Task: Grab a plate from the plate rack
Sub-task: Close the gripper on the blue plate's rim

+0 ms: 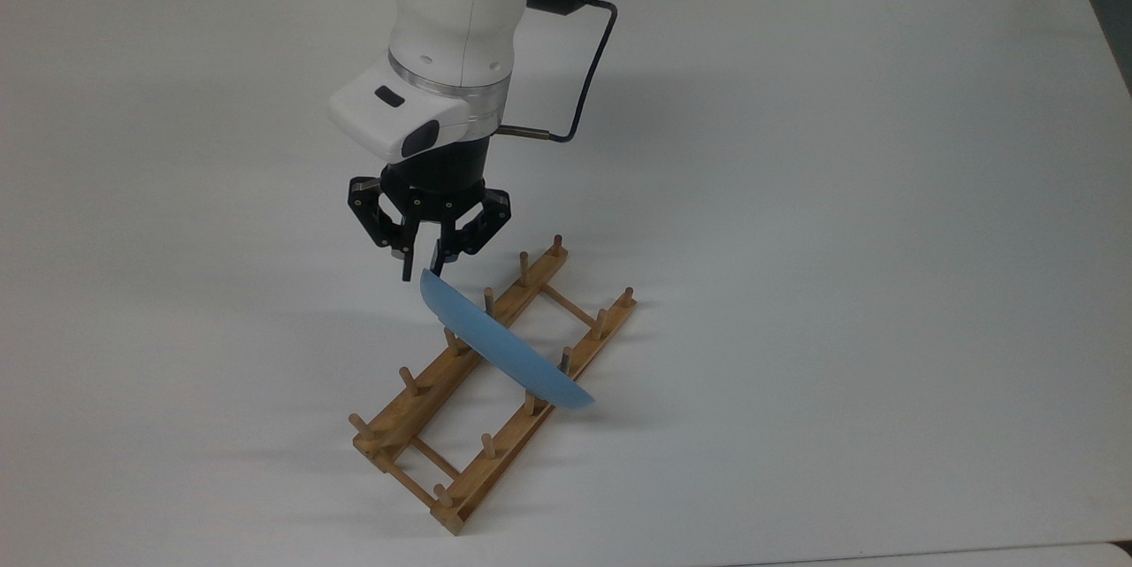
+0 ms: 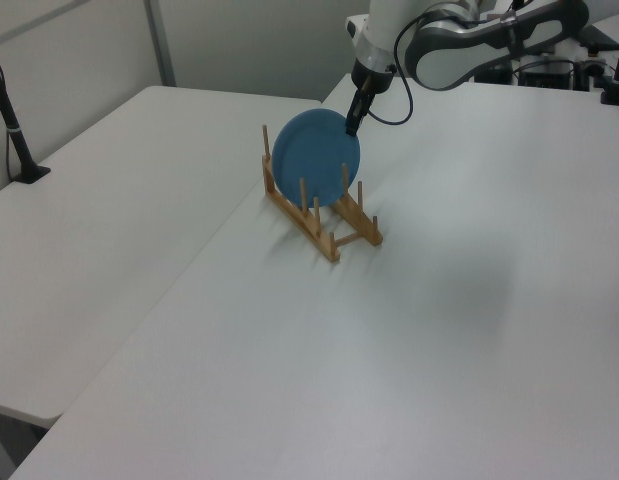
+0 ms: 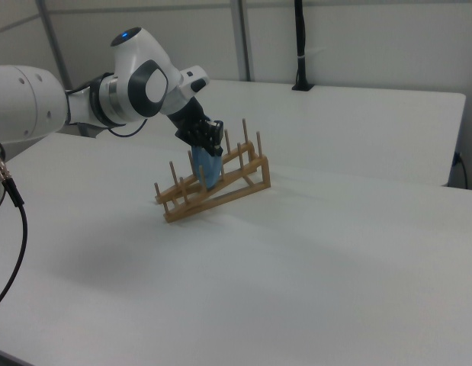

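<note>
Broadly, the white surface [image 1: 840, 195] carries a single landmark, the plate rack [image 1: 495, 381], and everything else is placed from it. It lies as a wooden ladder running diagonally in the top view, from lower left to upper right, with upright pegs along both rails.

Standing on edge in the rack's middle slots is the plate [image 1: 500, 346], light blue and leaning between pegs. Its long edge line crosses the rack's rails roughly at right angles, so in the top view it runs from upper left to lower right. In the left view the plate [image 2: 315, 158] shows its round face, rising well above the pegs.

At the plate's upper-left end in the top view, above the rack's rail on that side, hangs the gripper [image 1: 421, 271]. Its fingers [image 1: 408, 266] are drawn close with a narrow gap, one on each side of the rim; whether they already press it I cannot tell. In the left view the gripper [image 2: 353, 122] meets the plate's top edge.

Judging from this, the rim lies directly between the fingers, so the lift should go upward, out along the pegs.
</note>
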